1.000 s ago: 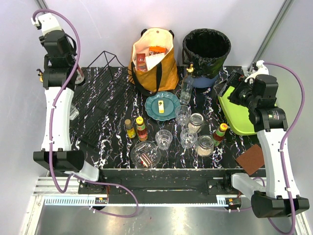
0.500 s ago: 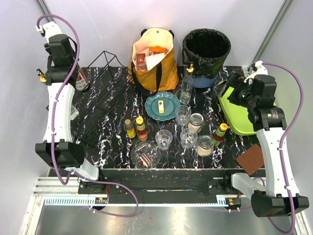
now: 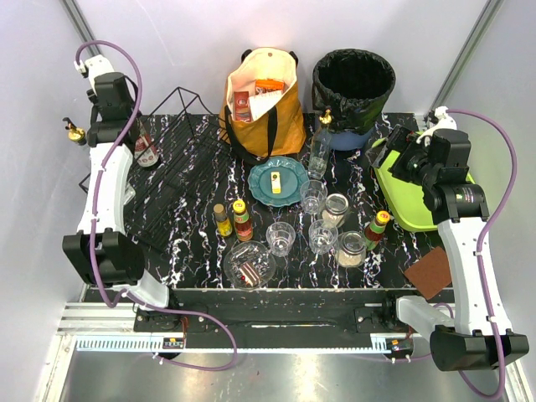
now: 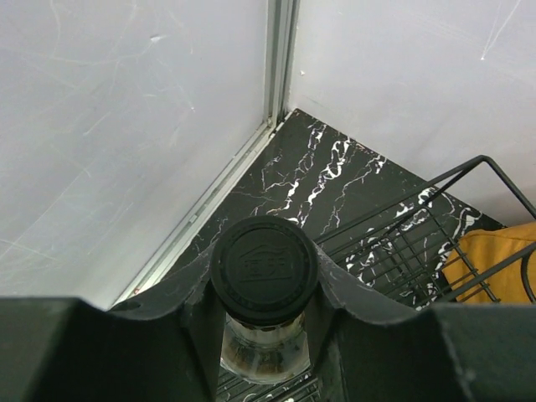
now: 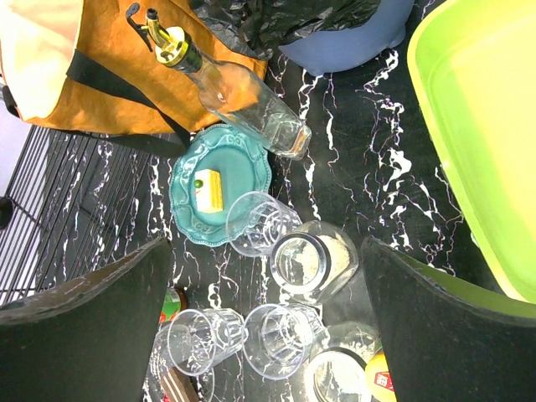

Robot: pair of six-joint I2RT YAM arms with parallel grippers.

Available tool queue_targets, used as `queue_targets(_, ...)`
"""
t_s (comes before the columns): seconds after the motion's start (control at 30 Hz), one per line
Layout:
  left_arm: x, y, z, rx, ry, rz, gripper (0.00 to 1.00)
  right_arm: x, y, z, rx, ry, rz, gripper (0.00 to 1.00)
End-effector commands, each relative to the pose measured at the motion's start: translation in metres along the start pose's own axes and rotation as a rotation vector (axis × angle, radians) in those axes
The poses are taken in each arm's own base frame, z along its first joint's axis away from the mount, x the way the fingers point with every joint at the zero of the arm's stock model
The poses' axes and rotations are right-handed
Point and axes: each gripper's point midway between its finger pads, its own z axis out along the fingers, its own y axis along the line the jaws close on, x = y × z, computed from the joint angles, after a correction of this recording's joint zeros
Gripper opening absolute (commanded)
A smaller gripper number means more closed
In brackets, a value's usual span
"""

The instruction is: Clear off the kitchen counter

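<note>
The black marble-veined kitchen counter holds many items. My left gripper is shut on a black-capped bottle with a red label, holding it upright over the far left corner of the black wire rack. My right gripper is open and empty, up above the counter beside the lime-green tray. In the right wrist view its fingers frame clear glasses and a glass jar.
An orange bag and a black bin stand at the back. A teal plate, a tall glass bottle, sauce bottles, a glass bowl, jars and a brown pad sit on the counter.
My left arm has moved down, lowering the bottle over the rack's corner. The right arm has barely moved.
</note>
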Motion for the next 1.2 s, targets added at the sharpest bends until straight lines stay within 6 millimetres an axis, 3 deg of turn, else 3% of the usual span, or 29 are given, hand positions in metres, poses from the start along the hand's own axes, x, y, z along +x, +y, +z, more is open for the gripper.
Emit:
queue_targets(0.0,-0.035,-0.005,-0.013,0.058,-0.125,-0.072,0.30,-0.015,0.002,-0.002,0.004,-0.055,-0.020,1.00)
queue_targets(0.03,-0.033,-0.006,-0.013,0.063,-0.120,-0.067,0.35,-0.016,0.003,-0.003,0.000,-0.056,-0.021,1.00)
queue_targets(0.2,-0.053,-0.009,-0.031,0.115,-0.169,-0.080,0.89,-0.017,0.005,-0.004,-0.006,-0.058,-0.023,1.00)
queue_targets(0.27,-0.064,-0.009,-0.041,0.138,-0.199,-0.086,0.99,-0.018,0.005,-0.005,-0.005,-0.063,-0.027,1.00)
queue_targets(0.47,-0.101,-0.010,-0.082,0.226,-0.282,-0.101,0.99,-0.020,0.006,-0.009,-0.004,-0.072,-0.035,1.00)
queue_targets(0.57,-0.121,-0.013,-0.115,0.301,-0.334,-0.124,0.99,-0.021,0.007,-0.012,-0.004,-0.076,-0.035,1.00)
queue_targets(0.67,-0.127,-0.032,-0.146,0.455,-0.345,-0.138,0.99,-0.022,0.006,-0.015,-0.003,-0.080,-0.035,1.00)
queue_targets(0.77,-0.110,-0.079,-0.181,0.751,-0.283,-0.094,0.99,-0.021,0.007,-0.016,-0.005,-0.074,-0.030,1.00)
queue_targets(0.87,-0.065,-0.142,-0.231,1.081,-0.204,0.033,0.99,-0.020,0.009,-0.017,-0.013,-0.068,-0.023,1.00)
queue_targets(0.97,-0.025,-0.187,-0.268,1.277,-0.169,0.131,0.99,-0.021,0.011,-0.017,-0.014,-0.064,-0.007,1.00)
queue_targets(1.03,-0.003,-0.212,-0.287,1.393,-0.134,0.156,0.99,-0.020,0.012,-0.016,-0.020,-0.054,0.000,0.99)
queue_targets(1.17,0.028,-0.257,-0.304,1.499,-0.096,0.129,0.99,-0.016,0.011,-0.014,-0.015,-0.040,0.027,0.98)
